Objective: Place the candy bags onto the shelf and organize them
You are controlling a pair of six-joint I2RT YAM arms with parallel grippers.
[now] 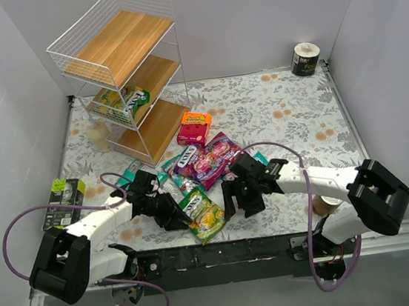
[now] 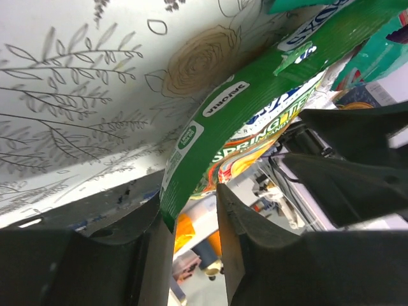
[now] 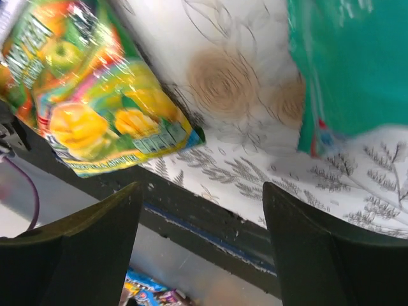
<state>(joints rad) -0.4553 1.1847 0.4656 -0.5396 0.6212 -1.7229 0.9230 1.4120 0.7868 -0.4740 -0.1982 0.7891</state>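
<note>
A yellow-green candy bag (image 1: 203, 214) lies at the table's front edge, between my two grippers. My left gripper (image 1: 176, 212) is at the bag's left side. In the left wrist view the bag's green edge (image 2: 255, 108) runs down between the fingers, and the gripper (image 2: 189, 201) is part open around its corner. My right gripper (image 1: 241, 204) hangs open to the right of the bag with nothing between its fingers; in its wrist view (image 3: 203, 191) the bag (image 3: 95, 95) shows at the upper left. Several more candy bags (image 1: 209, 158) are piled mid-table. Another bag (image 1: 125, 101) sits on the middle tier of the shelf (image 1: 112, 41).
An orange-pink box (image 1: 194, 127) lies between the shelf and the pile. A teal bag (image 3: 350, 64) is close by my right gripper. A green-black box (image 1: 65, 200) sits at the left wall, a pale bottle (image 1: 98, 136) beside the shelf, and a tape roll (image 1: 305, 58) at the back right.
</note>
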